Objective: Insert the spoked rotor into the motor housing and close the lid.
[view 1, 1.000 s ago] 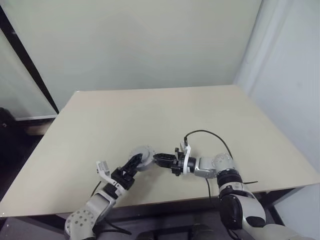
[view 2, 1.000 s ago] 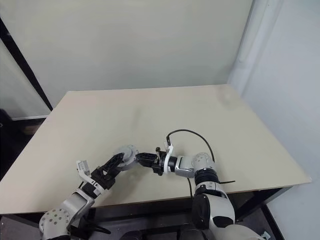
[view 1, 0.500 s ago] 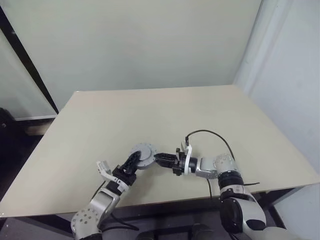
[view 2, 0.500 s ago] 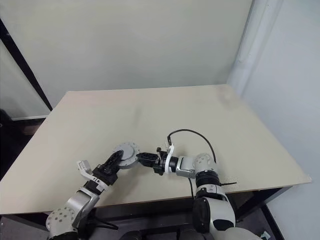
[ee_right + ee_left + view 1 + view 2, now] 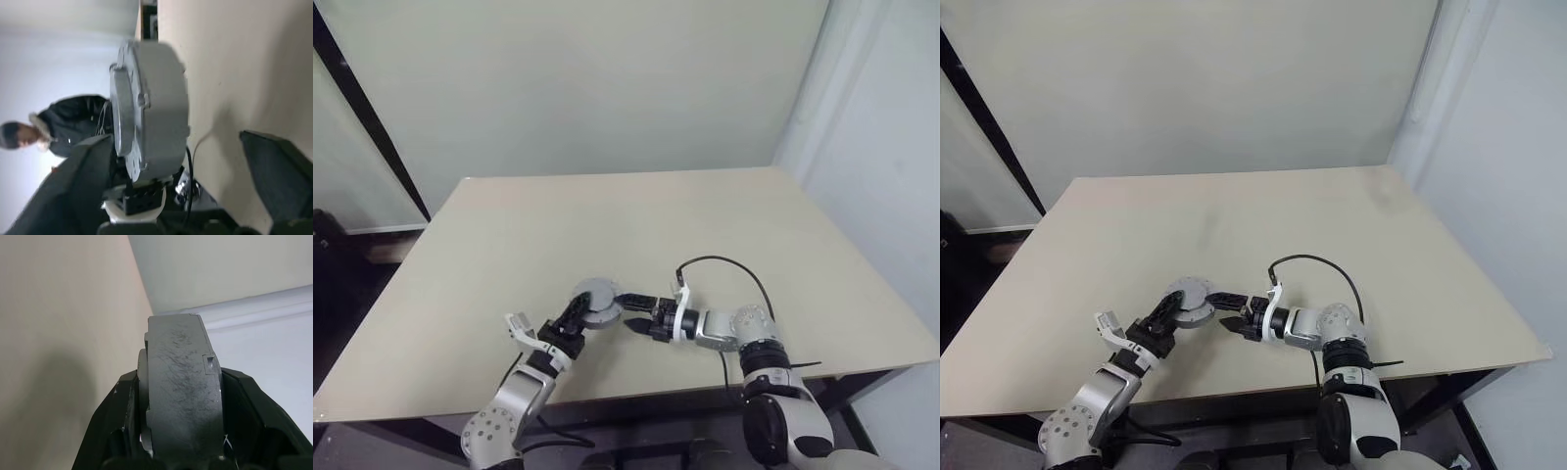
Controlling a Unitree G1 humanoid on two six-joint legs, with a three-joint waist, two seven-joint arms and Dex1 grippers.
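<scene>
From the head views, the left hand (image 5: 576, 315) is clamped on a grey round assembly, looks like the motor housing (image 5: 596, 297) with the lid on, held just above the desk (image 5: 724, 215) near its near edge, while the right hand (image 5: 633, 311) sits just right of it with fingers spread apart, probably letting go so the left carries it alone. Left wrist view: the housing's grey rim (image 5: 181, 396) is wedged between both black fingers (image 5: 120, 431). Right wrist view: housing (image 5: 151, 107) sits in the wide gap between the 2 fingers (image 5: 276, 171), untouched, a person (image 5: 44, 132) far behind.

One motor housing (image 5: 597, 296), one table (image 5: 607, 225), one person (image 5: 29, 134).
</scene>
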